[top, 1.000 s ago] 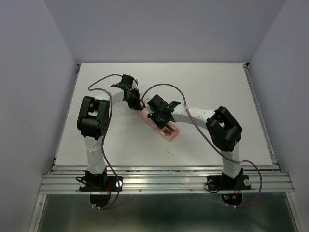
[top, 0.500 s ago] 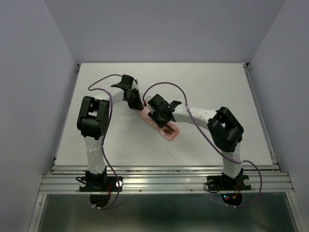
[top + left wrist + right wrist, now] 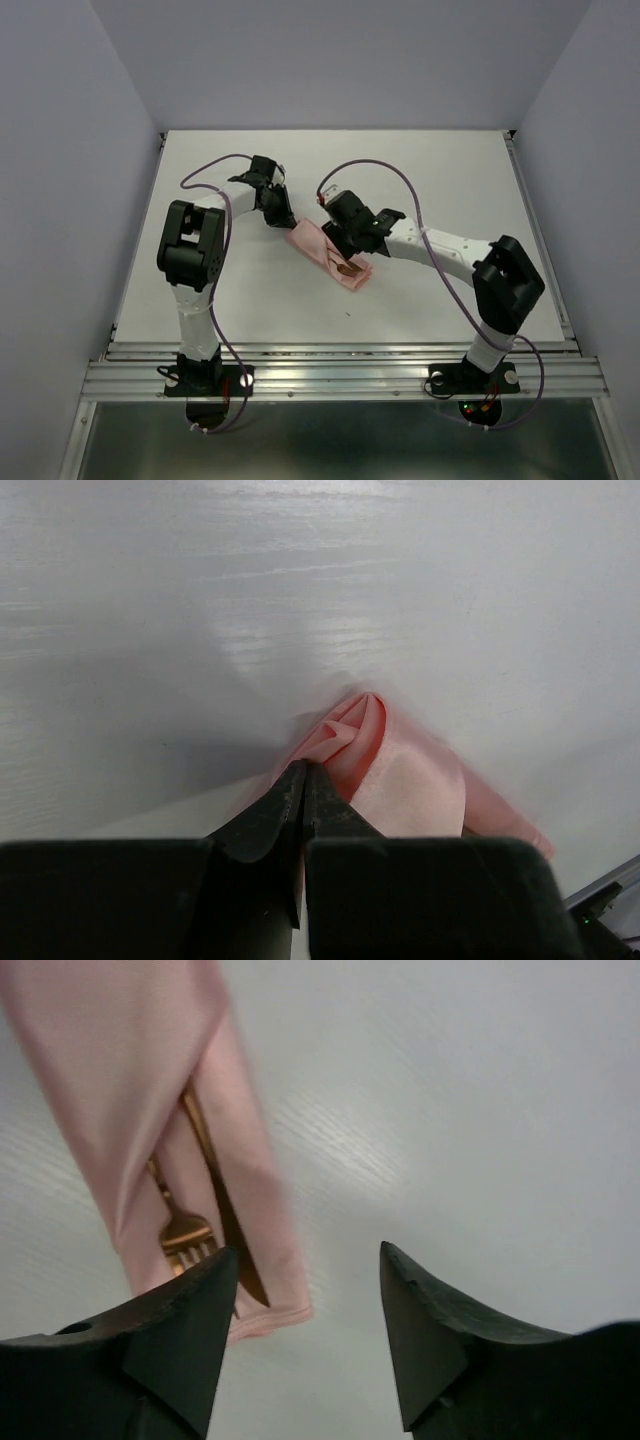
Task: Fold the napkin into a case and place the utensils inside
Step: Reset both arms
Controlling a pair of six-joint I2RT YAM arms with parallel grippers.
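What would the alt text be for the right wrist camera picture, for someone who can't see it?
A copper-coloured fork and knife poke out of the lower end of a folded pink napkin lying on a white table. In the foreground the right pincer stands open and empty.

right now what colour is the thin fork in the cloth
Coppery reddish-brown thin fork, best in right wrist view.
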